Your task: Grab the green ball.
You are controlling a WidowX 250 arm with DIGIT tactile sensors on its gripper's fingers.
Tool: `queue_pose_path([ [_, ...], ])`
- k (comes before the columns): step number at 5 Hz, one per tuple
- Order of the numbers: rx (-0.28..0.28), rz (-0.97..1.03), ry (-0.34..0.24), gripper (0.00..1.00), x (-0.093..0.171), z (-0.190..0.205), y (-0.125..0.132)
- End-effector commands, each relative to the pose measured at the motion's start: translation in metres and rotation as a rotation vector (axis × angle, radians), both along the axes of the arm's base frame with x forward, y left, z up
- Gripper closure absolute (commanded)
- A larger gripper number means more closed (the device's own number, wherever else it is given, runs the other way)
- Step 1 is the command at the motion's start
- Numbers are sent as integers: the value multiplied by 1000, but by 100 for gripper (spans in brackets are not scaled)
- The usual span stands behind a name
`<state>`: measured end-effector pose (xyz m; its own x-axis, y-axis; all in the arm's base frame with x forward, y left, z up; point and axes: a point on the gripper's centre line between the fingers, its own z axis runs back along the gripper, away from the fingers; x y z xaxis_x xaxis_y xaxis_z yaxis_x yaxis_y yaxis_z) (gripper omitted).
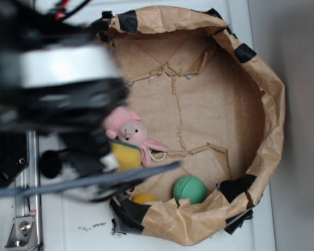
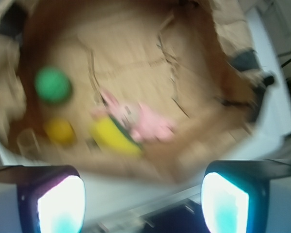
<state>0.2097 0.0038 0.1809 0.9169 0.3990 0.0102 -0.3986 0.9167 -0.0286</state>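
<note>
Exterior view: green ball (image 1: pixel 189 189) resting on the floor of the paper basin (image 1: pixel 269 104), near its crumpled front wall, just beside the yellow ball (image 1: pixel 144 198); bunny (image 1: pixel 132 135) lying apart. Matte, textured, probably light and liable to roll, so closing across its widest middle advised.

Wrist view: blurring heavily. Gripper (image 2: pixel 143 204) standing wide open, gripping nothing, hanging above the basin, well apart from the ball.

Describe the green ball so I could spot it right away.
Look inside the round brown paper enclosure on the white table. The green ball rests on its floor against the paper wall. Beside it lies a smaller yellow ball, and a pink plush bunny sits farther in; only this ball is mint green.
</note>
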Motion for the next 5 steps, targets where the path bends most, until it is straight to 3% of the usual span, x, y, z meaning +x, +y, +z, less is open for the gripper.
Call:
queue_pose_path([
  [1,-195,209,-76,0,63,-47,-10],
  [2,-258,289,1,0,75,-80,-34],
  [3,-262,355,91,0,76,-113,-59],
  [4,-336,342,151,0,67,-137,-82],
  [5,-361,287,215,0,50,-153,-112],
])
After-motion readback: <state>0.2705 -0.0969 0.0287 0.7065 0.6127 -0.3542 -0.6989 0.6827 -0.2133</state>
